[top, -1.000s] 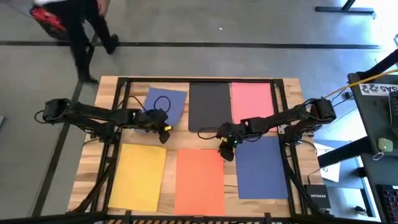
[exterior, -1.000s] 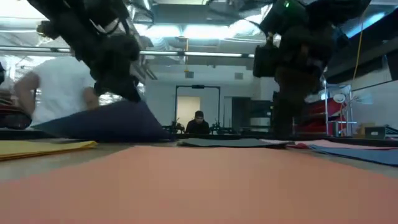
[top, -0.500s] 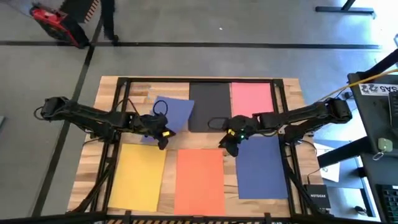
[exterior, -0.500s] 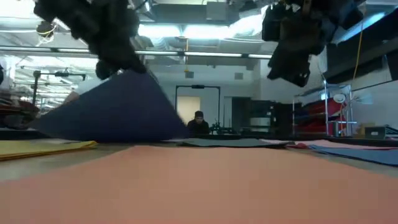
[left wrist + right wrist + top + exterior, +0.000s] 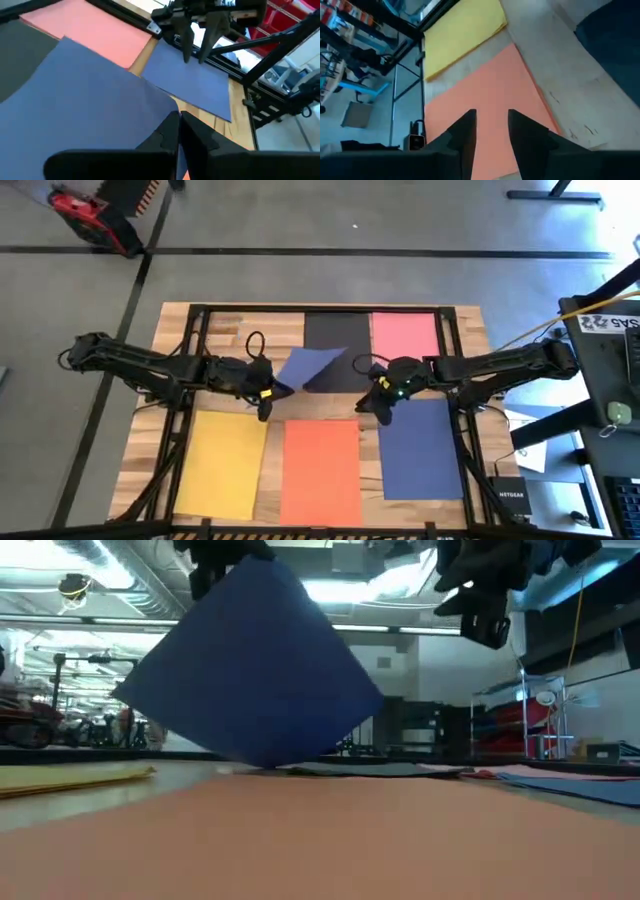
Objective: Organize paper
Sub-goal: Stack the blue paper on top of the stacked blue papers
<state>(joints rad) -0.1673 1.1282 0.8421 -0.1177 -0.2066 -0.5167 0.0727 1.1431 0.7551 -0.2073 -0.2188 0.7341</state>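
A thin blue rectangular paper sheet is lifted off the counter, tilted, with one corner low near the black sheet's front edge; in the low view it stands as a large blue diamond with its bottom point just over the counter. The left gripper holds it, jaws clamped together on one corner of the sheet, as the left wrist view shows with the two dark fingers pressed against each other over the blue surface.

Behind it a flat black paper sheet lies at the far middle of the counter, with a pink paper sheet just beside it to the right. Along the near side lie a yellow paper sheet at left, an orange paper sheet in the middle and a second, darker blue paper sheet at right, all flat and apart from one another.

The right gripper hangs above the gap between the orange and the darker blue sheet, holding nothing; its jaws stand slightly apart in the right wrist view.

A black frame stands on the wooden slatted counter.
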